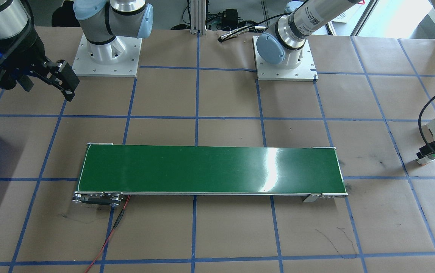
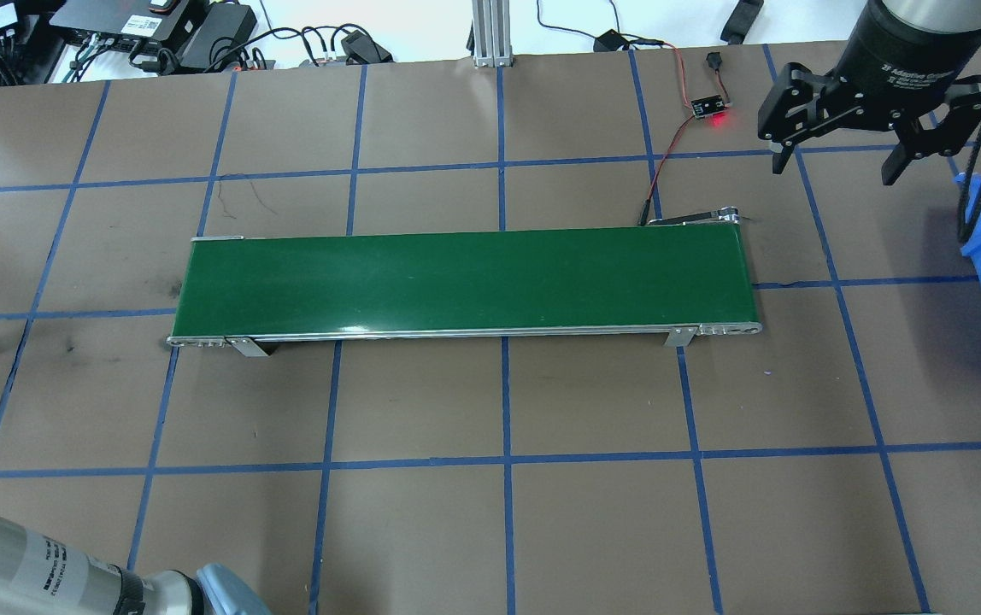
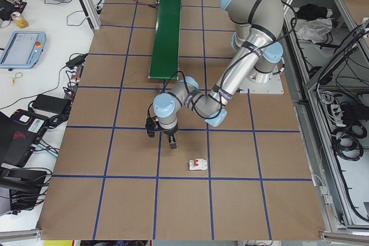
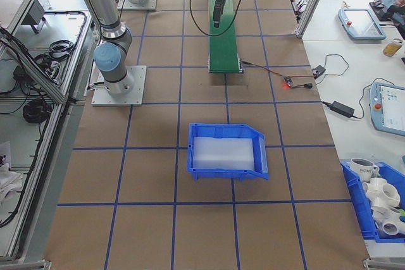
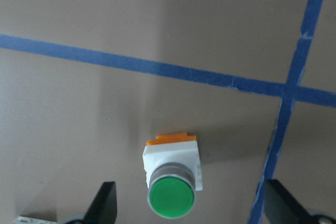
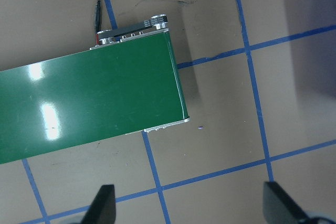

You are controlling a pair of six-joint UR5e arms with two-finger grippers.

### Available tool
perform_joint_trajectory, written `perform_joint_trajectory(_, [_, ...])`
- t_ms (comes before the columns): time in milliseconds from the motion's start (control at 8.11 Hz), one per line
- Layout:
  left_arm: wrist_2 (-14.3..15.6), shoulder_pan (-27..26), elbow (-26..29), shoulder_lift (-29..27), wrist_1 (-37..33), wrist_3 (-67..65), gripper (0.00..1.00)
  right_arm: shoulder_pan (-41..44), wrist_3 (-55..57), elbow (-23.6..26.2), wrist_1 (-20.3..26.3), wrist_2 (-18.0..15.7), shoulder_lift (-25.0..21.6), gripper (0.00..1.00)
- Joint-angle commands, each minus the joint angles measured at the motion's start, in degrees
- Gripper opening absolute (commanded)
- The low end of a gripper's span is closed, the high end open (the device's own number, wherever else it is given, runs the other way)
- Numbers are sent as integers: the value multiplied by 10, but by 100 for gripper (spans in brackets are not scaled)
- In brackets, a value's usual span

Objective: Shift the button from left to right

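A green conveyor belt [image 2: 465, 282] is laid across the counter [image 2: 490, 512]. A blue bin [image 4: 226, 152] is set beyond its end; a white circuit breaker [image 3: 198, 165] lies well apart.

Two fixed views look steeply down on the table [image 2: 490, 512] from opposite long sides, two from its ends; all share the green conveyor [image 2: 465, 282]. The left wrist camera looks close down between its claw [image 5: 189, 205] fingertips, seemingly just above the button [image 5: 171, 179].
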Motion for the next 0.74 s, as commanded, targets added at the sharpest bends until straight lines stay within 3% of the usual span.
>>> perform_joint_trajectory(0, [3,2,-2,-24,27,-2,100,0,0,2,0,0,0,100])
perform_joint_trajectory(123, [1,6,0,-25,28,-2,92,0,0,2,0,0,0,100])
perform_joint_trajectory(247, [0,6,0,-30,28,-3,91,0,0,2,0,0,0,100])
perform_joint_trajectory(370, [-1,6,0,-32,28,-3,70,0,0,2,0,0,0,100])
perform_joint_trajectory(493, [-3,7,-1,-32,27,-3,24,0,0,2,0,0,0,100])
perform_joint_trajectory(616, [-4,7,-2,-33,27,-5,0,0,0,2,0,-3,0,100])
